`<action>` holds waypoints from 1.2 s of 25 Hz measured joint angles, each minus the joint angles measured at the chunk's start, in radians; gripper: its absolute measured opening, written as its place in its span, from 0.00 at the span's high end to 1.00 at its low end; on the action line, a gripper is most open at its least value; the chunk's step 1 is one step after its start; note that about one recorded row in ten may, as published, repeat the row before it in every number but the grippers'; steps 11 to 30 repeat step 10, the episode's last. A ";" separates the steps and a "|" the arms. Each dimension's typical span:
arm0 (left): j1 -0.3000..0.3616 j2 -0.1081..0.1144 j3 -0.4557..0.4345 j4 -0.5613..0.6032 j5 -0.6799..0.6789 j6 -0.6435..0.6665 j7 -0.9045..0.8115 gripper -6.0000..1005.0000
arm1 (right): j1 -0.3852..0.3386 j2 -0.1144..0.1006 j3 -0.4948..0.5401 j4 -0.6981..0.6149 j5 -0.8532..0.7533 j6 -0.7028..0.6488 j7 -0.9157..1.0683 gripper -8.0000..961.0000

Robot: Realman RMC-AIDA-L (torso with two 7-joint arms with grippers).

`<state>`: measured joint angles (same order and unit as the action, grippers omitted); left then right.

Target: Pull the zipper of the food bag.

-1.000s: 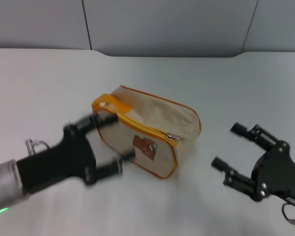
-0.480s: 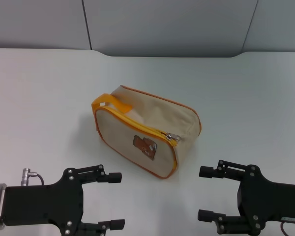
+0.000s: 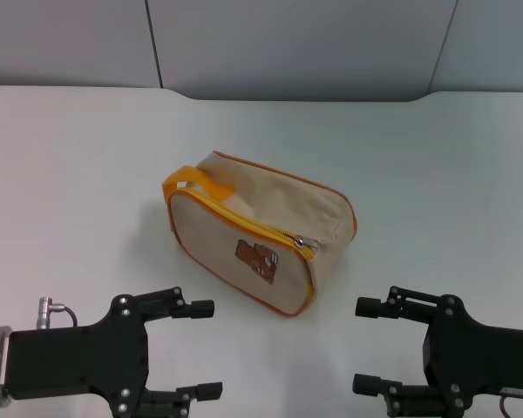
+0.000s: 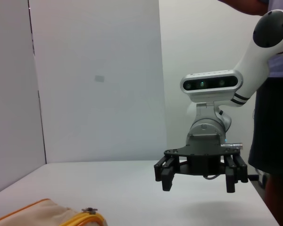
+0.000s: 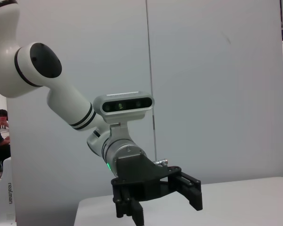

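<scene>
The beige food bag (image 3: 270,222) with orange piping lies in the middle of the table in the head view, its orange loop handle (image 3: 192,185) at the left end and a brown bear patch (image 3: 256,258) on the front face. The yellow-orange zipper (image 3: 244,222) runs along the front top edge, with the silver pull tab (image 3: 306,242) near the right corner. My left gripper (image 3: 207,348) is open at the near left, apart from the bag. My right gripper (image 3: 363,345) is open at the near right, also apart. A corner of the bag (image 4: 42,213) shows in the left wrist view.
The white table (image 3: 87,157) ends at a grey wall (image 3: 288,43) behind. The left wrist view shows my right gripper (image 4: 198,181) farther off and a person (image 4: 273,141) beside it. The right wrist view shows my left gripper (image 5: 160,202).
Since one second ago both grippers have drawn back from beside the bag to the table's near edge and turned to face each other. The bag has not moved.
</scene>
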<state>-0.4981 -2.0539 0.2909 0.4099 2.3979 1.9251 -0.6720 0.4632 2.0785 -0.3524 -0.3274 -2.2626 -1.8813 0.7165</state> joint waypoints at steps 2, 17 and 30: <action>0.002 -0.001 0.000 0.000 -0.004 -0.004 0.002 0.19 | 0.000 0.000 0.000 0.000 0.000 0.000 0.000 0.19; 0.021 -0.003 0.001 -0.004 -0.029 -0.010 0.052 0.19 | 0.000 0.001 0.006 0.001 0.004 0.001 -0.002 0.19; 0.021 -0.003 0.001 -0.004 -0.029 -0.010 0.052 0.19 | 0.000 0.001 0.006 0.001 0.004 0.001 -0.002 0.19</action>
